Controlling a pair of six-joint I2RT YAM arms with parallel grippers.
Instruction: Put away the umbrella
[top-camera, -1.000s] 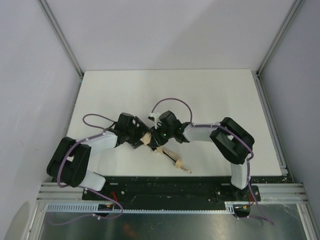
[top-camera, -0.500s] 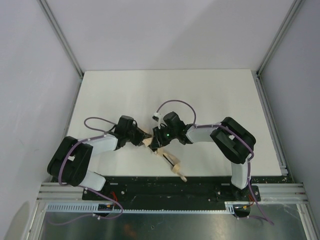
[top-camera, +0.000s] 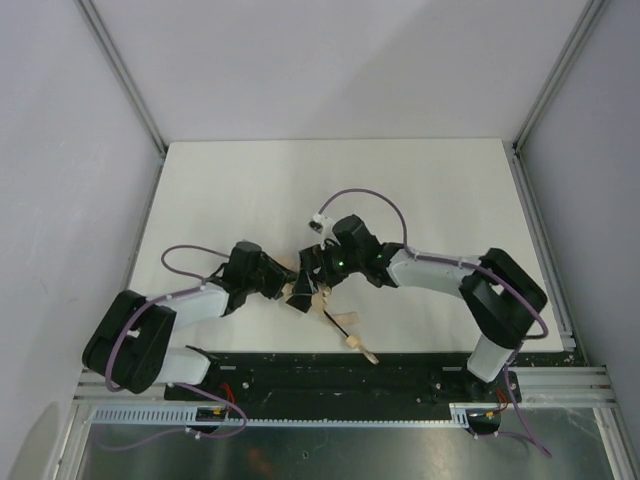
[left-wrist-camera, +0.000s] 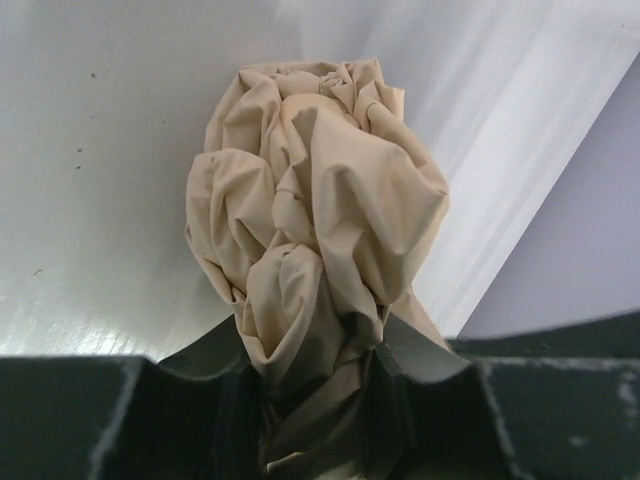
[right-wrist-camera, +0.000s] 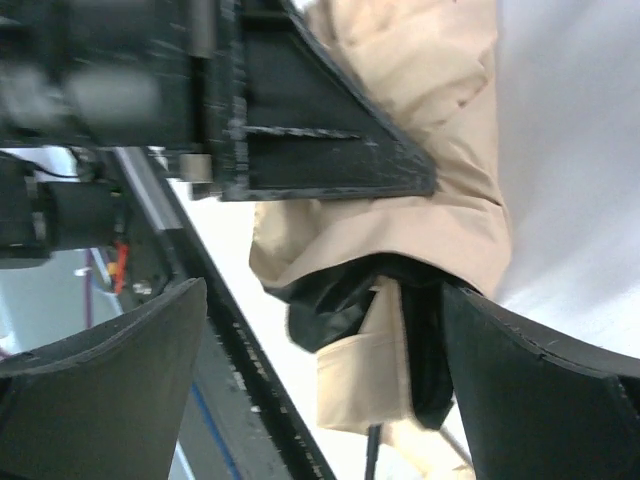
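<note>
The umbrella (top-camera: 300, 293) lies on the white table (top-camera: 420, 190), near its front edge and between the two arms. Its crumpled beige canopy (left-wrist-camera: 315, 200) is at the grippers. Its thin black shaft (top-camera: 340, 320) runs diagonally toward the near right and ends in the tan handle (top-camera: 362, 349) close to the table edge. The left gripper (left-wrist-camera: 315, 400) is closed on the bunched canopy fabric, which bulges out beyond its fingers (left-wrist-camera: 190, 400). The right gripper (right-wrist-camera: 325, 300) is spread wide, one finger (right-wrist-camera: 100, 380) on each side of the canopy's lower end. Whether either finger touches the fabric cannot be determined.
</note>
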